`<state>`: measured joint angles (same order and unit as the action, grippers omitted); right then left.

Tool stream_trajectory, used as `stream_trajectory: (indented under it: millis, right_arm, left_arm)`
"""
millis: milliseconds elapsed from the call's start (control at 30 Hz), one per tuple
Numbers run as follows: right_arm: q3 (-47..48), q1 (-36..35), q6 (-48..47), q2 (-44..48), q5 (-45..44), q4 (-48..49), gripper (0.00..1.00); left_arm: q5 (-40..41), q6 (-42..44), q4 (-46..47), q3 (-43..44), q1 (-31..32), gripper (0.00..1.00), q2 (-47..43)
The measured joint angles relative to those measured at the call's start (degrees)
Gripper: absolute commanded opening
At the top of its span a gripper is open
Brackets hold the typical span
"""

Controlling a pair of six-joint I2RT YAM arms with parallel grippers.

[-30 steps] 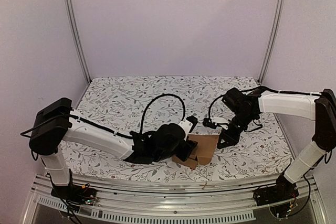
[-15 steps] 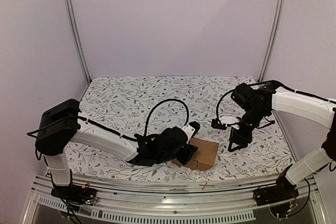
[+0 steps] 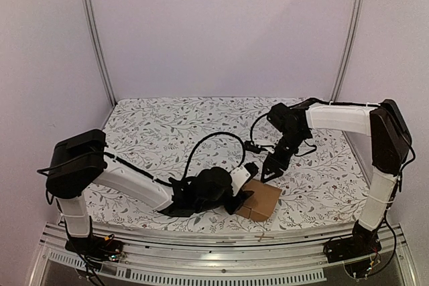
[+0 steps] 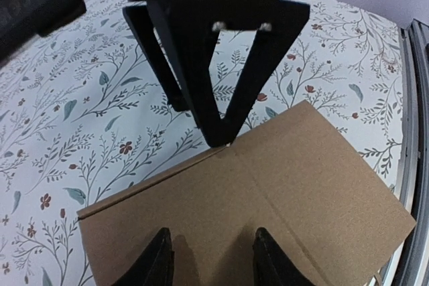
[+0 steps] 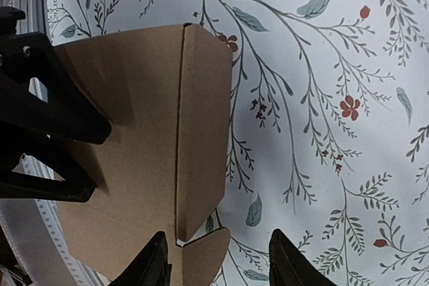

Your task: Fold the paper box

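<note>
The paper box point(image 3: 263, 200) is a partly folded brown carton lying near the table's front edge. My left gripper point(image 3: 242, 195) reaches it from the left. In the left wrist view its jaws point(image 4: 214, 260) are open and both tips rest on the box's top panel point(image 4: 268, 192). My right gripper point(image 3: 268, 173) points down at the box's far edge and its tips touch that edge point(image 4: 218, 137). In the right wrist view it point(image 5: 220, 262) is open around a rounded flap point(image 5: 204, 256), beside a creased side panel point(image 5: 204, 132). The left fingers point(image 5: 67, 125) lie on the cardboard.
A floral cloth point(image 3: 167, 132) covers the table. A metal rail point(image 3: 221, 239) runs along the near edge, just in front of the box. Black cables point(image 3: 208, 140) loop above the left arm. Two upright posts point(image 3: 95, 38) stand at the back corners.
The right gripper has opened, swung out to the right, then come back to the box's far edge. The left gripper and box have shifted slightly toward the front, and the box looks more closed up.
</note>
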<state>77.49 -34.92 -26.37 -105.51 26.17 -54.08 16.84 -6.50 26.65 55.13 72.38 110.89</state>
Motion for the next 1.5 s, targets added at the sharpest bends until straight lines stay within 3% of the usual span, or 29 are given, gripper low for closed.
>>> stream_trajectory:
  millis: [333, 533, 700, 833, 1033, 1500]
  right_arm:
    - [-1.9, -0.3, 3.5, -2.4, 3.0, 0.2, 0.42]
    - [-1.9, -0.3, 4.5, -2.4, 3.7, 0.2, 0.42]
    - [-1.9, -0.3, 5.0, -2.4, 4.5, 0.3, 0.42]
    - [-1.9, -0.3, 5.2, -2.4, 4.6, 0.4, 0.42]
    - [-2.2, -0.3, 5.4, -2.4, 4.9, 0.4, 0.42]
    - [-2.2, -0.3, 5.6, -2.3, 7.1, 0.1, 0.47]
  left_arm:
    - [0.7, 3.6, 4.7, -7.8, 0.9, 0.40, -7.3]
    - [5.2, -5.8, -0.3, -6.7, 3.9, 0.41, -14.4]
    - [8.8, -12.8, -6.5, -5.6, 5.9, 0.40, -12.4]
    - [10.9, -14.1, -14.5, 0.8, 7.6, 0.41, -5.8]
    - [18.4, -11.1, -27.8, 13.1, 10.4, 0.41, 1.8]
    - [26.1, -1.9, -32.2, 8.5, 11.1, 0.43, -5.7]
